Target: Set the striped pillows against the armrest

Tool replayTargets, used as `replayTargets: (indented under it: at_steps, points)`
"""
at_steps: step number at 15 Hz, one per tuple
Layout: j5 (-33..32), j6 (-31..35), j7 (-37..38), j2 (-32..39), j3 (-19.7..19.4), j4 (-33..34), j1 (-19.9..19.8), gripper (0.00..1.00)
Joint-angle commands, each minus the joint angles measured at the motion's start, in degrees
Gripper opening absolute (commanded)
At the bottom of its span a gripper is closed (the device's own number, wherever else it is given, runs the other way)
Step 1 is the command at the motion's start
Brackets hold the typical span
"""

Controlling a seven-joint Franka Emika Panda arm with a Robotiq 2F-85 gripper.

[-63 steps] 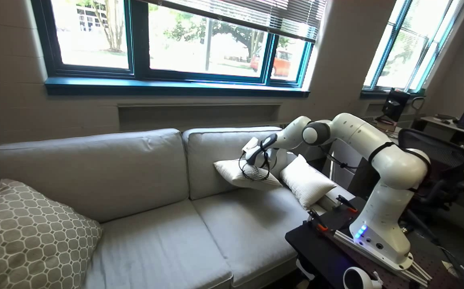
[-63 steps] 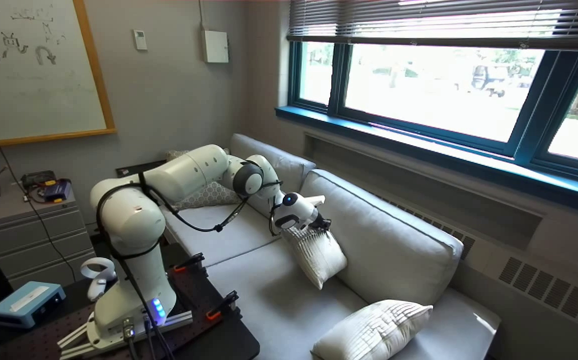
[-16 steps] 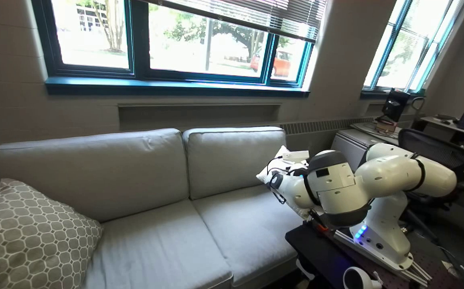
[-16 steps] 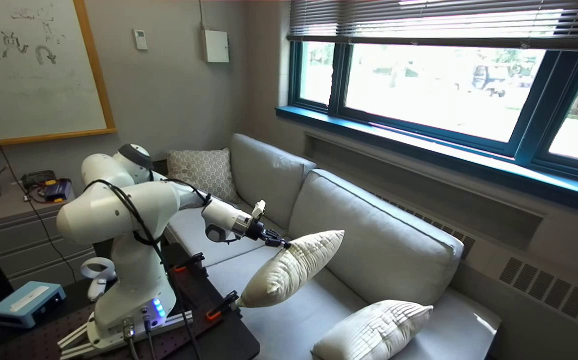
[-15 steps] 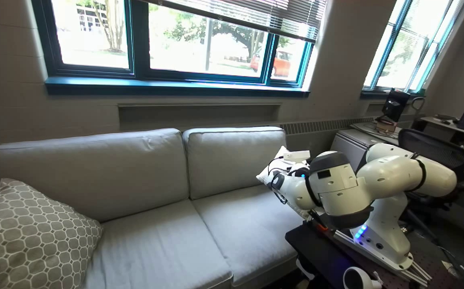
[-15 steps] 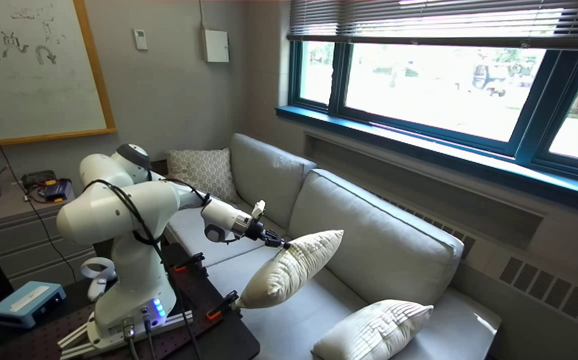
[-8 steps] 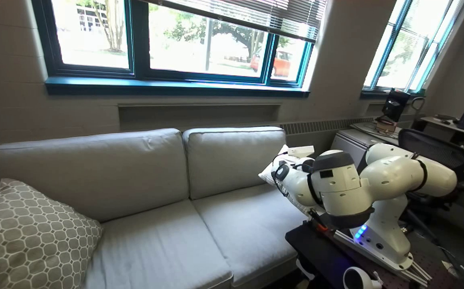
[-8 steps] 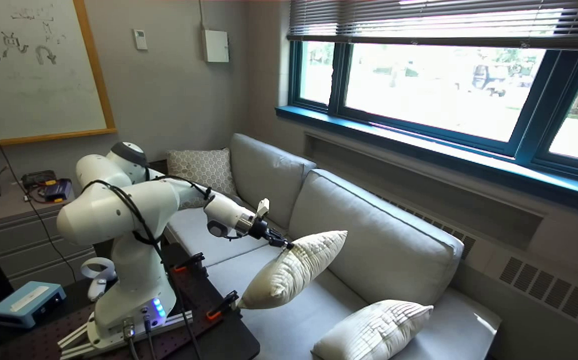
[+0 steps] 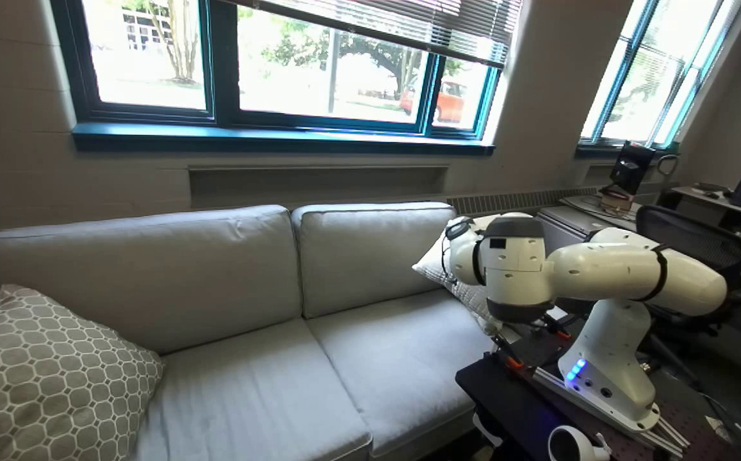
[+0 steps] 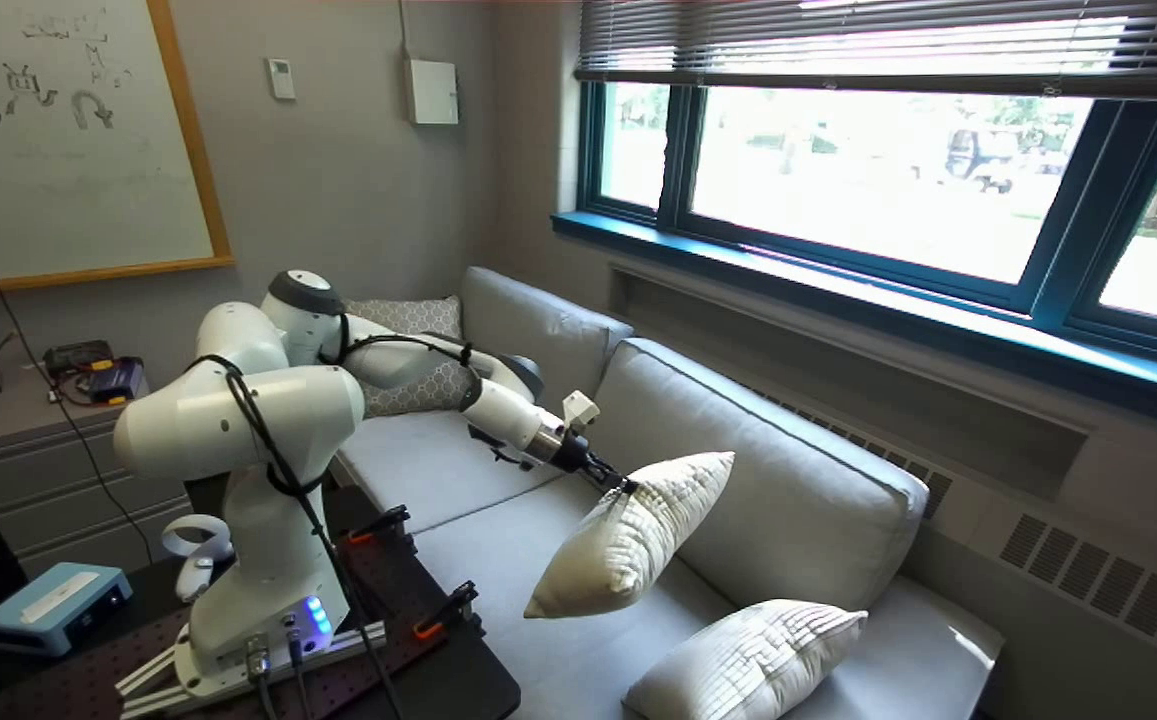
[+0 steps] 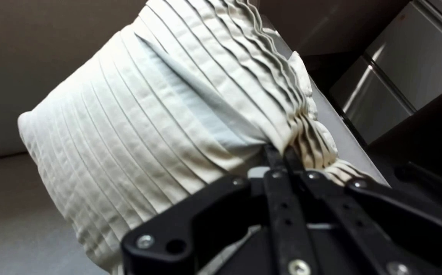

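Hanging from the gripper point(image 11: 281, 154), one striped pillow point(image 11: 140, 130) is held tilted over the seat point(image 9: 389, 358), in front of the back cushion point(image 10: 768, 470). Fingers point(image 11: 272, 158) are nearly together: a fold of the pleated cover is pinched between the tips, near an edge, and a deep crease is drawn across the face from the grip. Whether the seat is touched by the low corner can't be told. In an exterior view a second pillow point(image 10: 753, 660) is seen lying tilted on the seat, apparently leaned against the armrest point(image 10: 938, 635); it's placed between the held one and that armrest. Held pillow and armrest are well apart. Tips are blocked by the arm point(image 9: 575, 269) in an exterior view. Patterned pillow point(image 9: 56, 378) is seen at the opposite end of the sofa point(image 9: 133, 275) in both exterior views. Arm base point(image 9: 610, 384) is mounted on the table point(image 9: 498, 397) next to the sofa; two clamps point(image 10: 446, 608) are fitted along the table edge.
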Motion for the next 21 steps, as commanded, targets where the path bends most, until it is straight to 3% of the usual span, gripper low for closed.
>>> replayTargets:
  at_steps: [1,6,9,12,16,21]
  points:
    - [-0.22,-6.04,-7.96,0.00,-3.75,6.70,-13.09,0.01]
    - [-0.61,-10.47,-12.82,0.00,-2.74,22.20,-35.98,0.01]
    - [-0.65,-9.14,-14.65,0.01,0.50,34.26,-49.99,0.01]
    - [-2.07,-7.69,-15.48,0.04,4.17,45.62,-61.16,0.01]
    - [-8.52,-2.43,-14.75,0.00,9.60,59.88,-72.05,0.01]
    - [-23.60,10.21,-11.93,-0.28,19.50,76.07,-80.67,0.01]
